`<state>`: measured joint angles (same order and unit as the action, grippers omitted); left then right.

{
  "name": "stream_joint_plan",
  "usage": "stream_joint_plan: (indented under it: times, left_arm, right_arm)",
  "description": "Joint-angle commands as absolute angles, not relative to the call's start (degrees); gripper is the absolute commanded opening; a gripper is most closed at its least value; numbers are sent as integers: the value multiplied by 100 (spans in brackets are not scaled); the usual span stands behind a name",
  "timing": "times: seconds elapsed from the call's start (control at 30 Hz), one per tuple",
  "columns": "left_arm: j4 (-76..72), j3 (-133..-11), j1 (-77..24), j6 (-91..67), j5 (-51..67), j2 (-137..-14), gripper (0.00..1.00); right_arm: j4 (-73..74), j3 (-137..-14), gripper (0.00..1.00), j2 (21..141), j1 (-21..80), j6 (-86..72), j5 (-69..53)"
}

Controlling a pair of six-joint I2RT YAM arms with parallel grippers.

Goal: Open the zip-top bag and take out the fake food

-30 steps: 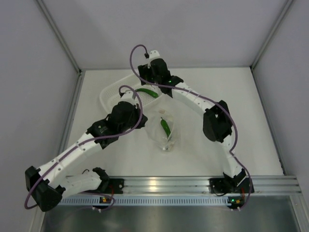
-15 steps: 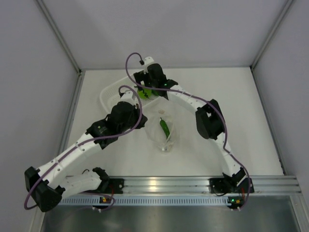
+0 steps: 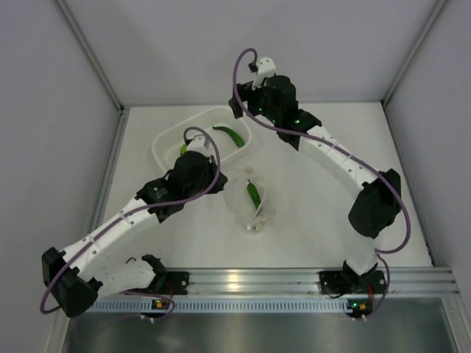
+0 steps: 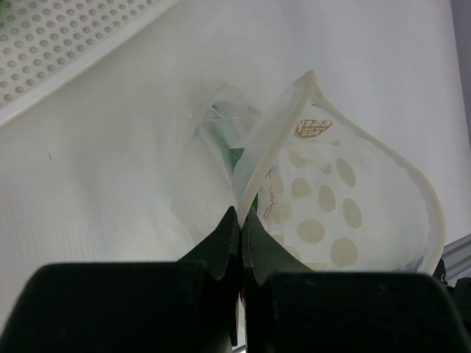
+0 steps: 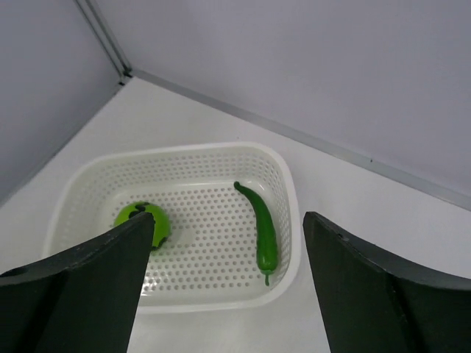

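The transparent zip-top bag (image 3: 252,204) lies on the table's middle with one dark green pod (image 3: 253,193) inside. My left gripper (image 4: 241,220) is shut on the bag's open rim (image 4: 265,158), and a bit of green shows inside. My right gripper (image 5: 228,243) is open and empty, raised above the far side of the white basket (image 5: 291,220). In the basket lie the lime-green ball (image 5: 144,223) and a second green pod (image 5: 262,228). The top view shows that pod (image 3: 229,135) in the basket (image 3: 171,140).
Grey walls close the table on the left, back and right. The aluminium rail (image 3: 294,283) with both arm bases runs along the near edge. The right arm stretches from the base up the right side to the back.
My right gripper has lifted away from the basket toward the back right, leaving the ball and pod in it. The left gripper still holds the bag's rim.
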<state>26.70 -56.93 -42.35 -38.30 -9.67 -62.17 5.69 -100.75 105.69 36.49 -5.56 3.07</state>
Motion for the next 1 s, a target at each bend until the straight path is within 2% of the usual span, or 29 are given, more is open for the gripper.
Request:
stream_joint_plan:
  times: [0.0,0.23,0.4,0.63,0.97]
  left_arm:
    - [2488,-5977,-4219,-4165,-1046,-6231,0]
    - [2171,-5941,-4219,-4596,-1134,-6240,0]
    - [2109,-5924,-4219,-5000,-1432,-6275,0]
    - [2057,-5898,-4227,-5475,-1705,-6398,0]
    - [1820,-5783,-4219,-5845,-1565,-6592,0]
  right_arm:
    - [869,-10011,81,9950,3595,-1000,26]
    - [1959,-9616,63,9124,3612,-1502,-685]
    - [2854,-9299,50,8579,3674,-1766,-291]
    - [3269,-8597,32,7833,3893,-1995,-26]
    - [3331,-8209,25,7752,5000,-2267,1309]
